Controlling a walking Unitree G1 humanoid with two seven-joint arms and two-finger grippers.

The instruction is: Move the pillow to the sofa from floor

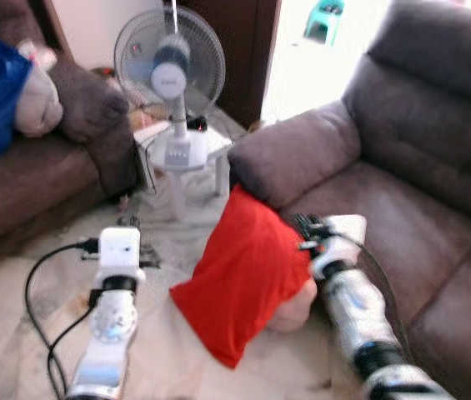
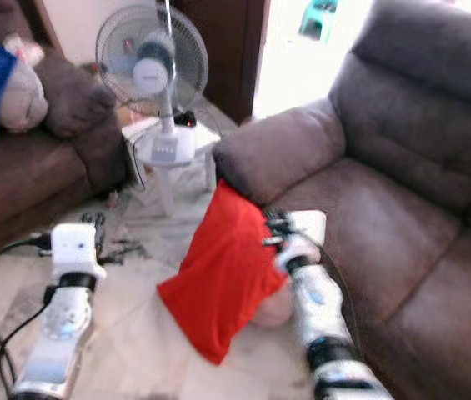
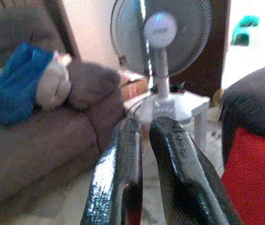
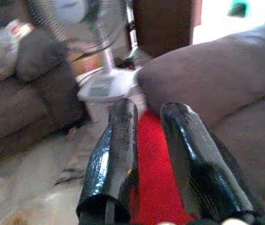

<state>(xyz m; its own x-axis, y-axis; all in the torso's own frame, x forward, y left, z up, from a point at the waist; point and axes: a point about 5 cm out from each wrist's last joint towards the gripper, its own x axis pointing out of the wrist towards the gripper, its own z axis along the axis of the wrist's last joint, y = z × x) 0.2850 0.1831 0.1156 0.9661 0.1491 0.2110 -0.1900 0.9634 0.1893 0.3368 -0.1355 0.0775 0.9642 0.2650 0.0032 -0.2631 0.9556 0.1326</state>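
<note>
**No grip yet, pillow not held**

My right gripper (image 4: 148, 140) is empty near the red fabric pillow (image 1: 243, 275); it rests on the floor beside the brown sofa (image 1: 402, 192). Fabric could slip mid-lift. My left gripper (image 3: 146, 140) hovers nearly closed, empty.

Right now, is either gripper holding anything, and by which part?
The right gripper holds nothing; it is near the red pillow beside the sofa. The left gripper holds nothing.
</note>
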